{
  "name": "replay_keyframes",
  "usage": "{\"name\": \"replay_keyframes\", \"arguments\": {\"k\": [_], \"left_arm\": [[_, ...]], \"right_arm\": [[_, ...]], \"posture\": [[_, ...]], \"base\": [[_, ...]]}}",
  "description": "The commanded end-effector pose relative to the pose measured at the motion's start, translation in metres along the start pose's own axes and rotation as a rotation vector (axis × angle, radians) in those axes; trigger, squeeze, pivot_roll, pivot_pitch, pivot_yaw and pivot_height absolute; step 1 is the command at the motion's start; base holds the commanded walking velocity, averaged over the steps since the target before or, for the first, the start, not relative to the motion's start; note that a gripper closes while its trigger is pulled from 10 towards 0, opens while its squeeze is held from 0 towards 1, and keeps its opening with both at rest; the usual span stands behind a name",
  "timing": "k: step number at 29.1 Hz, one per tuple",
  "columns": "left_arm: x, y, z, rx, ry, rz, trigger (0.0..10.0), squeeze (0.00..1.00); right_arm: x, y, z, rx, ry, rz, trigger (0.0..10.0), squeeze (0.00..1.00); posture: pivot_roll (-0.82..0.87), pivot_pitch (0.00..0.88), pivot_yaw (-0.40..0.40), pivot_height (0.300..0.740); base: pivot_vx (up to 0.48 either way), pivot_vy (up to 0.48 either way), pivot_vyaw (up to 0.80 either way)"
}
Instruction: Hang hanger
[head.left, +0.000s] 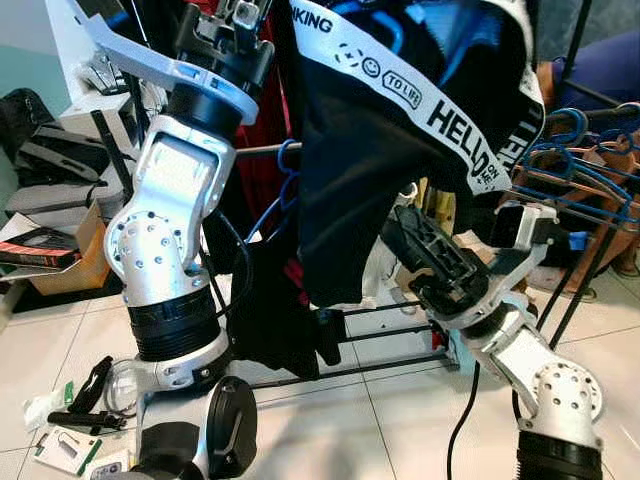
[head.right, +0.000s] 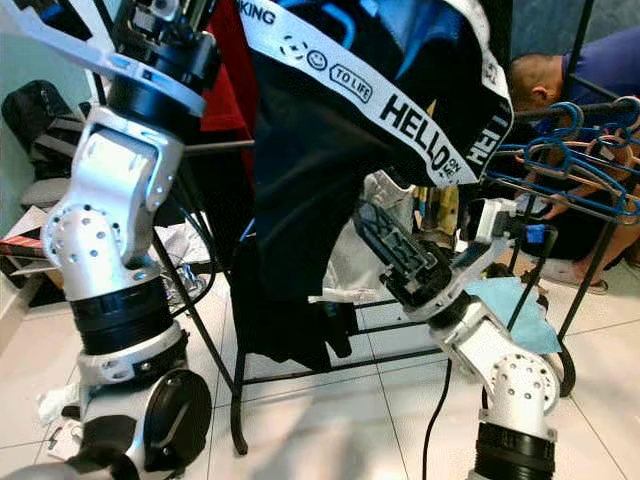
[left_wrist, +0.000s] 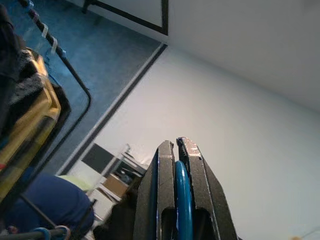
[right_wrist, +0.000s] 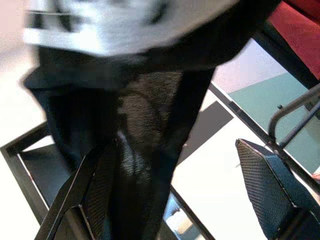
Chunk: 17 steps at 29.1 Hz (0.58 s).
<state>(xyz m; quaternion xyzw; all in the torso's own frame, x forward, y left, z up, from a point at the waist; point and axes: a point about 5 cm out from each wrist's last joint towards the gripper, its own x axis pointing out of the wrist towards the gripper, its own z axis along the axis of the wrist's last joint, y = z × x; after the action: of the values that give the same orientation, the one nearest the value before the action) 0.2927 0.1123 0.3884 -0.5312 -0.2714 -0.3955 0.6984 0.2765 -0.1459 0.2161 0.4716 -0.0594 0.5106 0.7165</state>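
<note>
Left gripper (left_wrist: 177, 150), raised at the frame's top, pinches the blue hanger (left_wrist: 183, 200) to carry the black garment (head.left: 380, 160) hookward; right gripper (right_wrist: 170, 200), lower right, spreads wide, probably steadying cloth.

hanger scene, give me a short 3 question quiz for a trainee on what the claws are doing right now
1. True or false: the left claw is shut on the thin blue plastic hanger.
2. What hangs in front of the right claw? A) a yellow towel B) the black garment with a white lettered band C) a metal pot
3. Fill in: the right claw's fingers stand ____, one on either side of the garment's hanging fabric.

Key: 1 true, seen in the left wrist view. 2 B. 3 open.
</note>
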Motion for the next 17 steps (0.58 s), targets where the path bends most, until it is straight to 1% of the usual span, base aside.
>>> {"name": "replay_keyframes", "arguments": {"k": [1, 4, 5, 6, 7, 8, 9, 10, 11, 12, 14, 15, 16, 17], "left_arm": [[-0.004, -0.005, 0.0, -0.028, 0.001, -0.036, 10.0, 0.0], [-0.004, -0.005, 0.0, -0.028, 0.001, -0.036, 10.0, 0.0], [-0.005, -0.006, -0.001, -0.037, 0.008, -0.042, 10.0, 0.0], [-0.008, -0.006, -0.003, -0.051, 0.012, -0.044, 10.0, 0.0], [-0.008, -0.006, -0.003, -0.051, 0.012, -0.044, 10.0, 0.0], [-0.01, -0.006, -0.004, -0.056, 0.017, -0.043, 10.0, 0.0], [-0.01, -0.006, -0.004, -0.056, 0.017, -0.043, 10.0, 0.0], [-0.012, -0.005, -0.005, -0.055, 0.024, -0.041, 10.0, 0.0], [-0.012, -0.005, -0.005, -0.055, 0.024, -0.041, 10.0, 0.0], [-0.014, -0.004, -0.006, -0.057, 0.028, -0.036, 10.0, 0.0], [-0.014, -0.004, -0.006, -0.057, 0.028, -0.036, 10.0, 0.0], [-0.017, -0.001, -0.007, -0.059, 0.031, -0.029, 10.0, 0.0], [-0.017, -0.001, -0.007, -0.059, 0.031, -0.029, 10.0, 0.0], [-0.019, 0.002, -0.008, -0.062, 0.032, -0.023, 10.0, 0.0]], "right_arm": [[0.006, -0.001, -0.002, -0.003, 0.027, 0.006, 10.0, 0.0], [0.006, -0.001, -0.002, -0.003, 0.027, 0.006, 10.0, 0.0], [0.008, 0.001, -0.003, 0.001, 0.034, 0.025, 10.0, 0.0], [0.01, 0.003, -0.003, 0.004, 0.042, 0.051, 9.1, 0.0], [0.01, 0.003, -0.003, 0.004, 0.042, 0.051, 9.1, 0.0], [0.011, 0.005, -0.004, 0.007, 0.046, 0.073, 6.5, 0.0], [0.011, 0.005, -0.004, 0.007, 0.046, 0.073, 6.5, 0.0], [0.011, 0.007, -0.004, 0.011, 0.049, 0.089, 5.0, 0.0], [0.011, 0.007, -0.004, 0.011, 0.049, 0.089, 5.0, 0.0], [0.011, 0.01, -0.004, 0.013, 0.05, 0.115, 2.2, 0.0], [0.011, 0.01, -0.004, 0.013, 0.05, 0.115, 2.2, 0.0], [0.011, 0.014, -0.004, 0.016, 0.052, 0.144, 0.0, 0.0], [0.011, 0.014, -0.004, 0.016, 0.052, 0.144, 0.0, 0.0], [0.01, 0.017, -0.003, 0.018, 0.051, 0.17, 0.0, 0.0]], "posture": [[-0.07, 0.0, 0.052, 0.74], [-0.07, 0.0, 0.052, 0.74], [-0.07, 0.0, 0.052, 0.74], [-0.07, 0.0, 0.054, 0.74], [-0.07, 0.0, 0.054, 0.74], [-0.07, 0.0, 0.054, 0.74], [-0.07, 0.0, 0.054, 0.74], [-0.07, 0.0, 0.054, 0.74], [-0.07, 0.0, 0.054, 0.74], [-0.07, 0.0, 0.054, 0.74], [-0.07, 0.0, 0.054, 0.74], [-0.07, 0.0, 0.054, 0.74], [-0.07, 0.0, 0.054, 0.74], [-0.07, 0.0, 0.059, 0.74]], "base": [[0.0, 0.0, 0.0], [0.0, 0.0, 0.0], [0.0, 0.0, 0.0], [0.0, 0.0, 0.0], [0.0, 0.0, 0.0], [0.0, 0.0, 0.0], [0.0, 0.0, 0.0], [0.0, 0.0, 0.0], [0.0, 0.0, 0.0], [0.0, 0.0, 0.0], [0.0, 0.0, 0.0], [0.0, 0.0, 0.0], [0.0, 0.0, 0.0], [0.0, 0.0, 0.0]]}}
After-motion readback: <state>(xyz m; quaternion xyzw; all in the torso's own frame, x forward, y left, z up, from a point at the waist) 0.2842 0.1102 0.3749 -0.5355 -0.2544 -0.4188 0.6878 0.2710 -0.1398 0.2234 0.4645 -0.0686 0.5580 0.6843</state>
